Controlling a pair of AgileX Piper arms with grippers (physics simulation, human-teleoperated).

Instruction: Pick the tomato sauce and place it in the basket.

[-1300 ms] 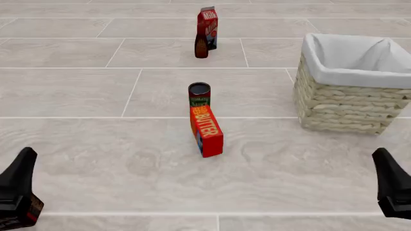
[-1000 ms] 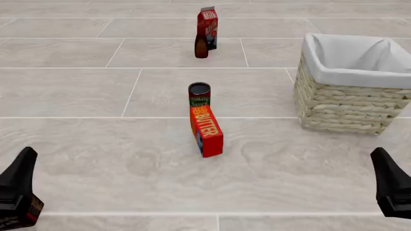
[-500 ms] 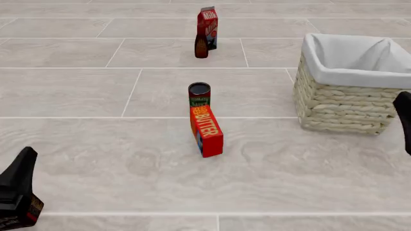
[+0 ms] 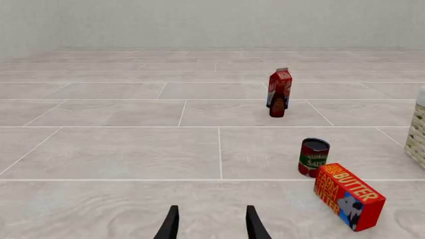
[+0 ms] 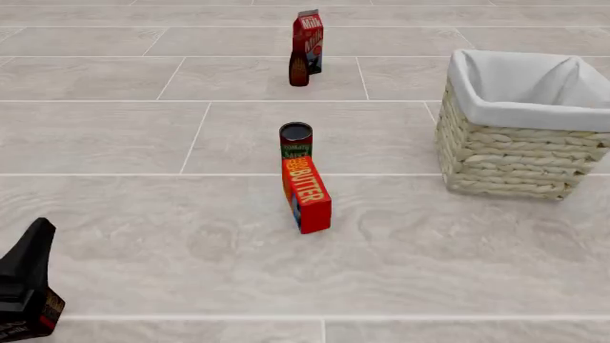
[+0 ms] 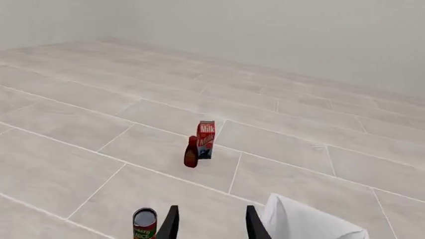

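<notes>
Front view: the left end effector sits at the near left edge of the desk, right by a dark box with red on it but well apart from the other groceries; only a dark tapered part of it shows here. In the left wrist view its two fingertips stand apart with bare desk between them, gripping nothing. The right end effector is out of the front view, but its own wrist view shows two dark fingers spread apart, likewise with nothing in them.

Taking the BUTTER box as the landmark, it lies near the middle of the desk, lengthwise away from the arms. Just behind its far end the tomato sauce stands upright, dark top up; whether can and box touch cannot be told. The left wrist view shows the can beside the box.

To the right of the box and slightly farther back stands the basket, its white liner folded over the rim and open upward, well apart from the can.

Far behind the box, a dark brown bottle stands just in front of a red milk carton.
</notes>
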